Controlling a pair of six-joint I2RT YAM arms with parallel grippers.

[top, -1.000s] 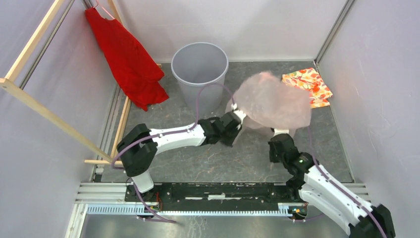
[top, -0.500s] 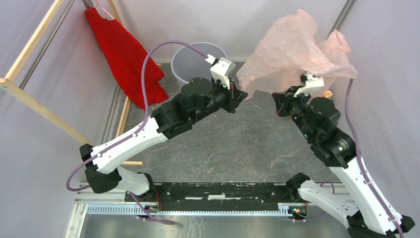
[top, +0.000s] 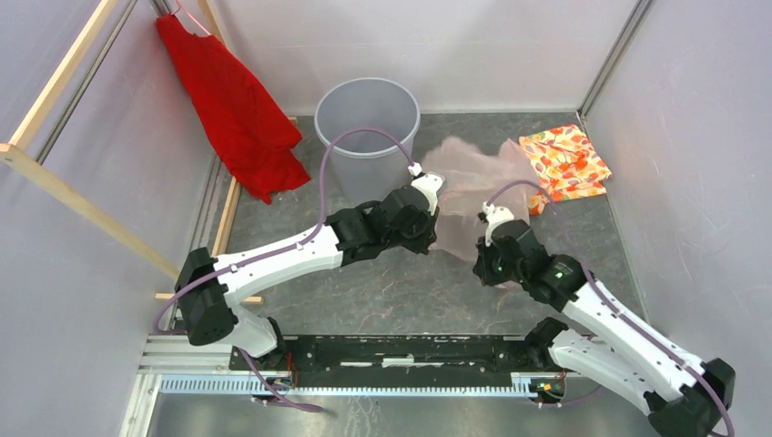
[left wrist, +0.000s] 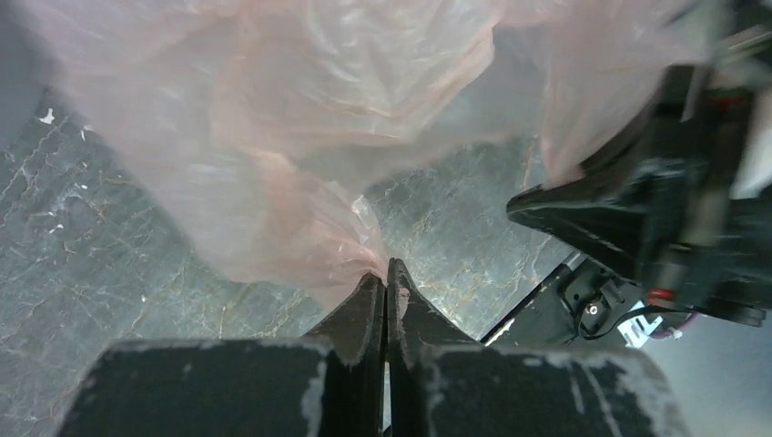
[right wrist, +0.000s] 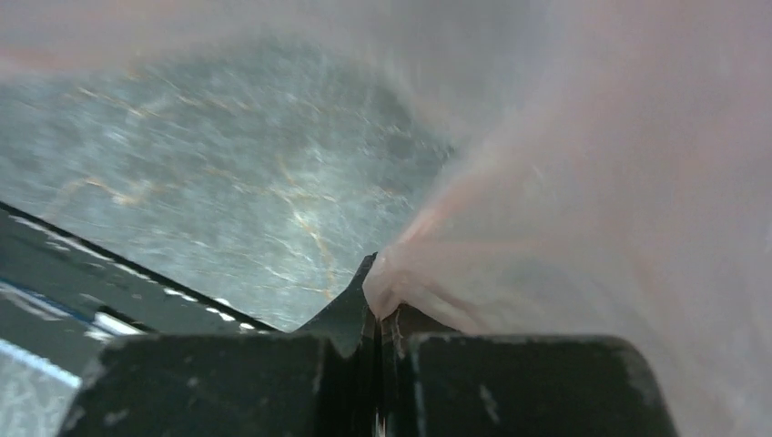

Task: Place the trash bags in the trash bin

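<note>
The pale pink trash bag (top: pixel 469 177) is held spread low over the marbled floor, just right of the round light grey trash bin (top: pixel 367 98), which stands upright and apart from it. My left gripper (top: pixel 434 235) is shut on the bag's near left edge; the left wrist view shows the pinched plastic at its tips (left wrist: pixel 387 273) and the bag (left wrist: pixel 300 118) billowing ahead. My right gripper (top: pixel 480 258) is shut on the bag's near right edge; in the right wrist view its tips (right wrist: pixel 378 296) hold bunched plastic and the bag (right wrist: pixel 592 182) fills the right side.
A red garment (top: pixel 241 109) hangs from a wooden frame (top: pixel 91 209) at the back left. An orange floral folded cloth (top: pixel 564 162) lies at the back right beside the bag. Grey walls close in on three sides. My right arm (left wrist: pixel 655 209) shows in the left wrist view.
Both arms have come down from a raised pose, carrying the bag from high at the back right down to low over the floor beside the bin. Both grippers stay shut on it.
</note>
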